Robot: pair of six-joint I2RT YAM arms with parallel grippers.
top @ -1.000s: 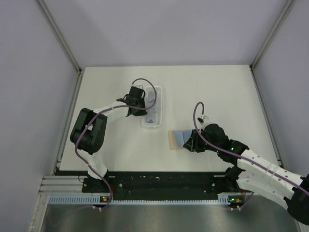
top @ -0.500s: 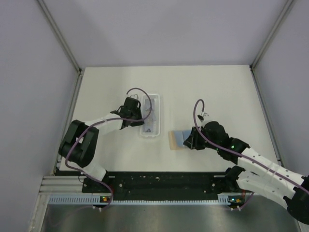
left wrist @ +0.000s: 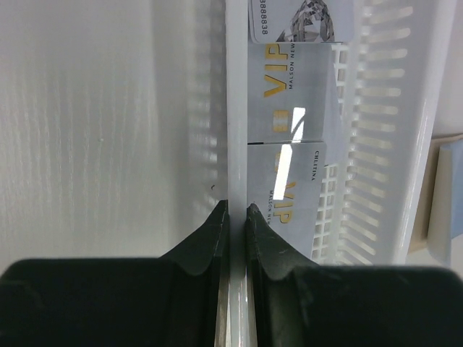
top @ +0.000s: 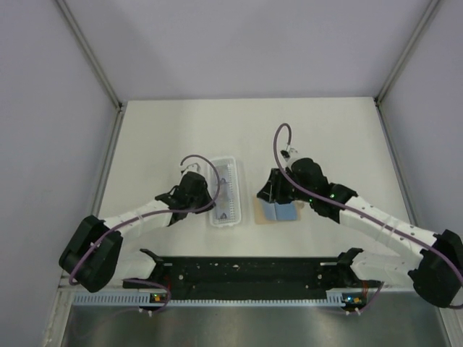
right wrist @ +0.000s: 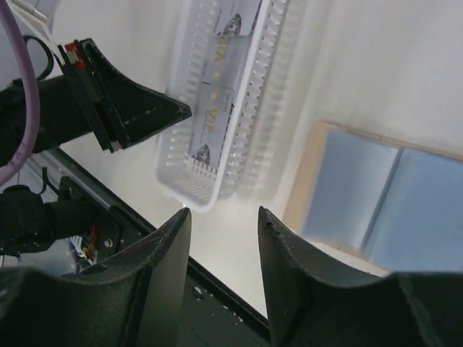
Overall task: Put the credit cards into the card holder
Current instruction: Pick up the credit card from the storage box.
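Three pale credit cards with gold VIP lettering lie in a row inside a long clear slotted tray. My left gripper is shut on the tray's left wall; from above it sits at the tray's left side. The card holder lies open on the table right of the tray, tan at its edge and light blue inside. My right gripper hangs open and empty above the gap between tray and holder; from above it is over the holder's far left corner.
The black mounting rail runs along the near edge, close below the tray and holder. Grey walls enclose the white table at the left, right and back. The left arm's fingers show beside the tray in the right wrist view.
The left gripper has drawn the tray toward the near edge. The right gripper has opened wider and moved up and left; the holder lies open flat.
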